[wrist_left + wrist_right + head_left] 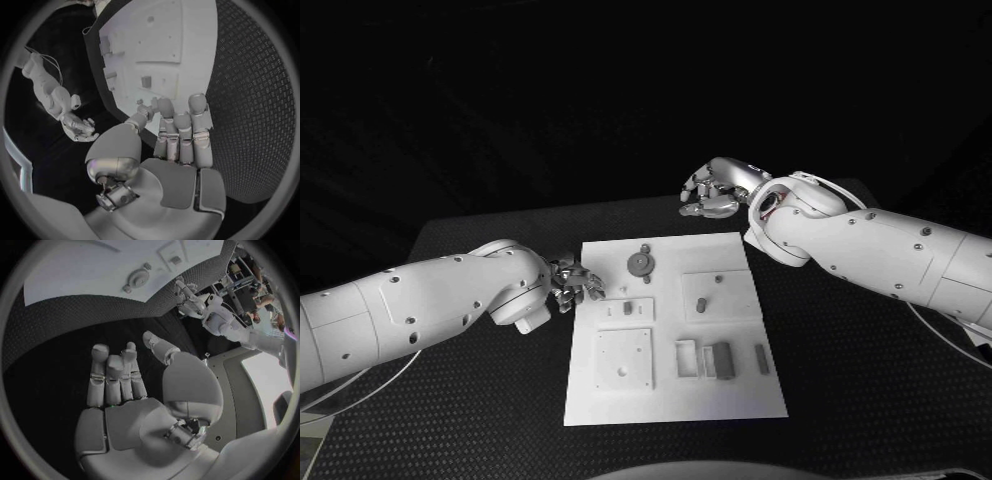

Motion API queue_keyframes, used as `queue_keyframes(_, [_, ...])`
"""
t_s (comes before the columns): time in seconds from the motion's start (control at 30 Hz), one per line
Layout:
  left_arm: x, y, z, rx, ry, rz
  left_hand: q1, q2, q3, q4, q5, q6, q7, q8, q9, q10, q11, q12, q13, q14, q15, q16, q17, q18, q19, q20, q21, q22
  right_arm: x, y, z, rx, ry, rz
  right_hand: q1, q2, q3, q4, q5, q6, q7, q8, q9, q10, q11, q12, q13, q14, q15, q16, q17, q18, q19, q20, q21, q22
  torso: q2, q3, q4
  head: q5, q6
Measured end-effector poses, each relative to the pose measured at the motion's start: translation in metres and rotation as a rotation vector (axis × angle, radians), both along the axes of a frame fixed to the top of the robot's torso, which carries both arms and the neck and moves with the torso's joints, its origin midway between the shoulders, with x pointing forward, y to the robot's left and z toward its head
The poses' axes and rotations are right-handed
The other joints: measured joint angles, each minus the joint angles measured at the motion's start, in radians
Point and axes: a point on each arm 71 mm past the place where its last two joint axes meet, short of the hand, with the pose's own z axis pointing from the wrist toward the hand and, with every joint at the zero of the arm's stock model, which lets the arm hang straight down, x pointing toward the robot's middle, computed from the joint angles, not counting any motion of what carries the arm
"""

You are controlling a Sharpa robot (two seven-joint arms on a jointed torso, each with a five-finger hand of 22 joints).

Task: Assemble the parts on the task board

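Observation:
The white task board (733, 395) lies in the middle of the black table. On it sit a round grey part (640, 262), a small block (704, 300), a square plate (625, 358) and upright grey pieces (721, 360). My left hand (571, 283) hovers at the board's left edge, near its far half, fingers curled and holding a small grey piece. My right hand (714, 190) hangs over the bare table just beyond the board's far right corner, loosely spread and holding nothing (119, 375). The right wrist view shows the board (81, 270) and the round part (137, 277).
Black textured table (848, 380) surrounds the board on all sides, with free room to its right and front. My white forearms reach in from both sides.

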Motion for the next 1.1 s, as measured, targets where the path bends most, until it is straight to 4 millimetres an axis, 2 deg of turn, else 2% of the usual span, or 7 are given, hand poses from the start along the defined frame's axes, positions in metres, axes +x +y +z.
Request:
queue_keyframes(0.5, [-0.008,-0.016,-0.003,0.101,-0.121,-0.12,0.007,-0.007,0.006,0.005,-0.004,0.005,0.001,-0.004,0.004,0.004,-0.003,0.0,0.0,0.005,-0.002,-0.001,-0.002,0.0,0.005,-0.002,0.0,0.0,0.0,0.0,0.0,-0.001,0.002,0.0,-0.004,0.004,-0.003,0.003,0.0,0.001,-0.001,0.0,0.0,0.0,0.0,0.0,0.0,0.0,0.0,0.0,0.0,0.0,0.0,0.0,0.0,0.0,0.0,-0.0001,0.0004,-0.001,-0.005])
queue_keyframes(1.1, [-0.013,-0.023,-0.018,0.139,-0.16,-0.154,0.012,-0.012,0.01,0.009,-0.011,0.007,0.0,-0.002,0.005,0.005,-0.002,0.0,0.0,0.007,0.0,-0.001,-0.004,-0.001,0.007,0.0,0.0,0.0,0.0,-0.001,0.0,-0.002,0.003,0.0,-0.004,0.004,0.0,0.006,0.0,0.003,-0.003,0.0,0.0,0.0,0.0,0.0,-0.001,0.0,0.0,0.0,0.0,0.0,0.0,0.0,0.0,0.0,0.001,-0.0002,-0.0002,-0.004,-0.011])
